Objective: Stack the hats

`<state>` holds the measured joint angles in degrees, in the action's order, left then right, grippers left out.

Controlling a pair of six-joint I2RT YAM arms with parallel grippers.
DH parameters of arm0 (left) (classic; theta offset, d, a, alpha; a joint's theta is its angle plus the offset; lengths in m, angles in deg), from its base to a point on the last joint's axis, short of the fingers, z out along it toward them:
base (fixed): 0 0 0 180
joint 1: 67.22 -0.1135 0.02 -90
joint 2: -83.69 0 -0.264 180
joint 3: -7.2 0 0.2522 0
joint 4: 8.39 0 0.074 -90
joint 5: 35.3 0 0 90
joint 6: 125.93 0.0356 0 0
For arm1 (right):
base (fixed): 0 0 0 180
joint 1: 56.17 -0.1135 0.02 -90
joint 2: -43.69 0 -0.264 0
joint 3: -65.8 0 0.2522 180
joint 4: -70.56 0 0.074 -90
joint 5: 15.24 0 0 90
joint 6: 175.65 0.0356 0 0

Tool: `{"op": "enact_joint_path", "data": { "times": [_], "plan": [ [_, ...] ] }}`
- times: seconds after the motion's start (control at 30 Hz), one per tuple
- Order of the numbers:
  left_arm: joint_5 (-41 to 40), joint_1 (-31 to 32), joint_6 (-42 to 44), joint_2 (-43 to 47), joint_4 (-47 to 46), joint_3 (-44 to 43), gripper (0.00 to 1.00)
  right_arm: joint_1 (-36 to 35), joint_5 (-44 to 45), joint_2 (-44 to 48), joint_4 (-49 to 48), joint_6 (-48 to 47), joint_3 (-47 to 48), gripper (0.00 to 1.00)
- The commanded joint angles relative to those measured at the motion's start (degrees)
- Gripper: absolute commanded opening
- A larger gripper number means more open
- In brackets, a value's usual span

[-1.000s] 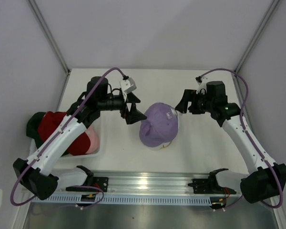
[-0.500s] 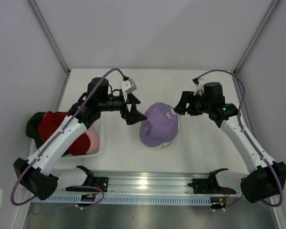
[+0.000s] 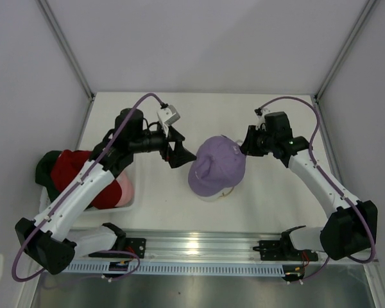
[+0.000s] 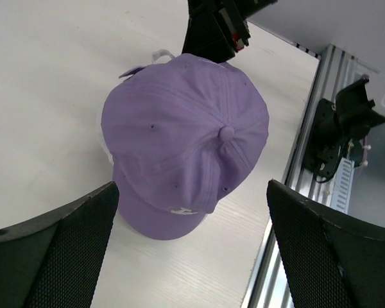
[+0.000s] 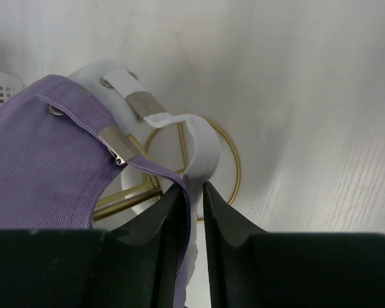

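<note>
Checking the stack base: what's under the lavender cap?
A gold wire stand: its ring and struts show beneath the rear of the lavender cap. The crown covers the rest of it.

Bright, even light falls from overhead. The white table (image 3: 269, 192) and walls (image 3: 199, 45) bounce it around, so shadows stay soft, and only a faint grey one hugs the cap (image 3: 216, 168). A hot glare streaks the metal rail (image 3: 199, 242) at the near edge. Close up, the left fingers (image 4: 58, 250) are dark and soft-edged, and the right fingers (image 5: 147, 240) are black and out of focus. The cap's stitching is crisp.
</note>
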<state>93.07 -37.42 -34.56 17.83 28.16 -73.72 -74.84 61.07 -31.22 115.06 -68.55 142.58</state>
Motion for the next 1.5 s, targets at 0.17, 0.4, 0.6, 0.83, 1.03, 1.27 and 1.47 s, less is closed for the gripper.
{"op": "enact_joint_path", "data": {
  "times": [0.17, 0.4, 0.6, 0.83, 1.03, 1.27, 1.47],
  "plan": [
    [-15.5, -0.4, -21.3, 5.7, -6.0, 8.6, 0.99, -0.7, 4.0, -6.8, -2.9, 5.4, -5.6, 0.2],
    [-29.8, 2.3, -31.1, 12.9, -6.0, 17.4, 0.99, -2.1, 4.9, -10.4, -4.4, 8.1, -8.7, 0.18],
    [-36.5, 2.4, -40.6, 15.2, -4.7, 21.3, 0.9, -3.0, 5.8, -8.9, -3.3, 9.3, -7.5, 0.26],
    [-37.7, 2.4, -50.0, 13.9, -9.9, 29.7, 0.9, -3.2, 6.3, -7.4, -2.0, 9.5, -6.1, 0.34],
    [-33.7, 2.5, -54.3, 11.8, -20.4, 33.3, 0.78, -3.3, 6.0, -8.8, -1.5, 8.7, -6.3, 0.33],
    [-30.7, 2.6, -54.7, 10.1, -27.8, 33.4, 0.55, -3.4, 6.0, -8.3, -1.7, 8.9, -6.2, 0.33],
    [-28.5, 2.9, -55.8, 7.0, -30.5, 33.2, 0.44, -3.3, 5.8, -8.2, -2.4, 9.5, -6.8, 0.32]
  ]
}}
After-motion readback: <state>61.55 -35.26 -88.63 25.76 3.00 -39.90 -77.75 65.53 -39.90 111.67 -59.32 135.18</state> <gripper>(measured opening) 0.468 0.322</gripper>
